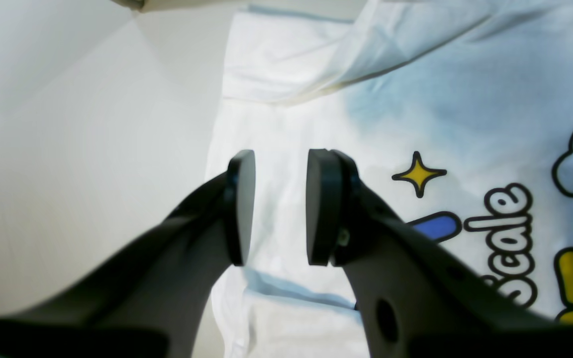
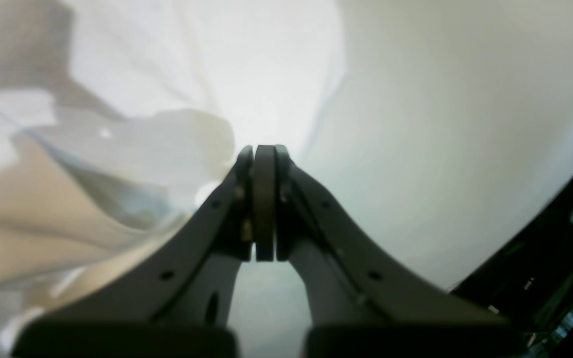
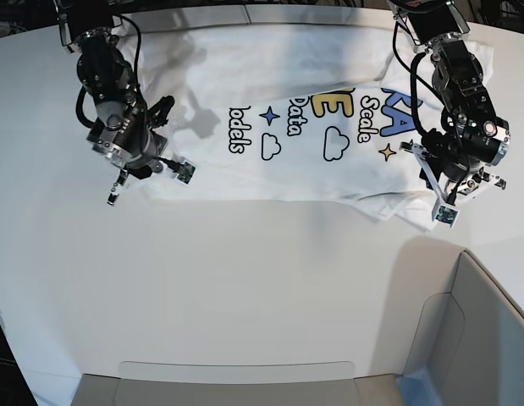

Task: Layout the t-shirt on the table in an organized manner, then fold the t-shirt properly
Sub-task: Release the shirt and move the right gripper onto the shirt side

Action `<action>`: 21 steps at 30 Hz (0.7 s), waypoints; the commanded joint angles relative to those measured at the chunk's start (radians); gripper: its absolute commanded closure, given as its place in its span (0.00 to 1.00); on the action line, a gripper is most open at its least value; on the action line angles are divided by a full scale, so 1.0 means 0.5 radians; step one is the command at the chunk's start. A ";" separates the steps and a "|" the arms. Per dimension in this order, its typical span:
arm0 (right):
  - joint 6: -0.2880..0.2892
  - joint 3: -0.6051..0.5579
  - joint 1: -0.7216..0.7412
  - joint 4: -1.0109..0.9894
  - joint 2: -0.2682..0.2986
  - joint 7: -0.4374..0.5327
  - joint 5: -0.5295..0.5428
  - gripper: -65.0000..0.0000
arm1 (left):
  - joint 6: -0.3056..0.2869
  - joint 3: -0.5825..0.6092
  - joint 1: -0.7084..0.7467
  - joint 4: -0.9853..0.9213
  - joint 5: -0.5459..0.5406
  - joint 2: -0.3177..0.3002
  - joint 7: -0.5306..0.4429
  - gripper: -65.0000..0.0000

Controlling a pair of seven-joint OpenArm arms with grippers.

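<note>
- The t-shirt lies spread across the far half of the tabletop, printed side up, its lettering running sideways in the base view.
- The print shows blue, yellow and black letters with clouds and small stars; the words "Scale" and "Data" can be read.
- The shirt's near edge is mostly straight, with a folded, rumpled corner at the base view's right end.
- The left hand hangs over that end of the shirt, pads apart with a clear gap between them and nothing in the gap.
- In the left wrist view the shirt's side edge runs just beside the left pad, with bare tabletop beyond it and a yellow star near the right pad.
- The right hand is at the shirt's other end, its pads pressed together.
- Whether cloth is caught between those pads cannot be told; rumpled white fabric lies just to one side of them and bare tabletop to the other.
- Grey panels stand at the tabletop's near corner.
</note>
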 commanded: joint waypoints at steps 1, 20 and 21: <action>0.023 0.073 0.027 0.039 -0.035 -0.004 -0.081 1.00 | 0.004 -0.010 -0.032 0.023 0.005 -0.021 -0.028 0.74; 0.023 1.012 0.367 -0.336 -0.382 -0.004 -0.142 0.60 | 0.004 -0.007 0.011 0.014 0.005 0.003 -0.028 0.74; 0.023 1.080 0.422 -0.431 -0.379 -0.004 -0.142 0.60 | 0.004 -0.004 0.020 0.014 0.005 0.003 -0.028 0.74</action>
